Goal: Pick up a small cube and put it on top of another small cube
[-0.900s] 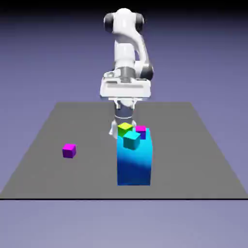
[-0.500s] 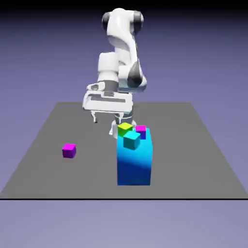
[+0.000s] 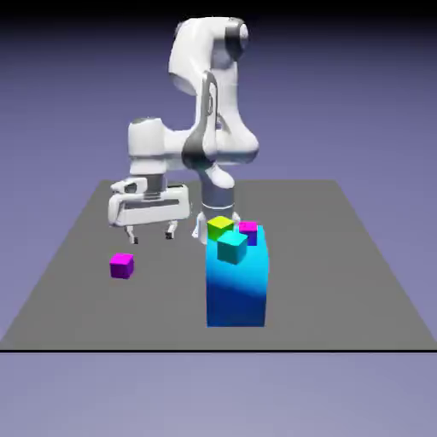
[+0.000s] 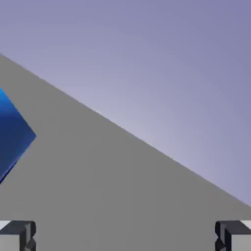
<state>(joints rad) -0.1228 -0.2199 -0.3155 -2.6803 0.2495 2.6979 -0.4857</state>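
My gripper [image 3: 151, 233] hangs above the table [image 3: 77, 290] with its fingers spread wide and nothing between them. The small purple cube [image 3: 122, 265] sits on the table just below and slightly toward the exterior view's left of my fingertips, apart from them. The tall blue block [image 3: 236, 288] stands off to my other side.
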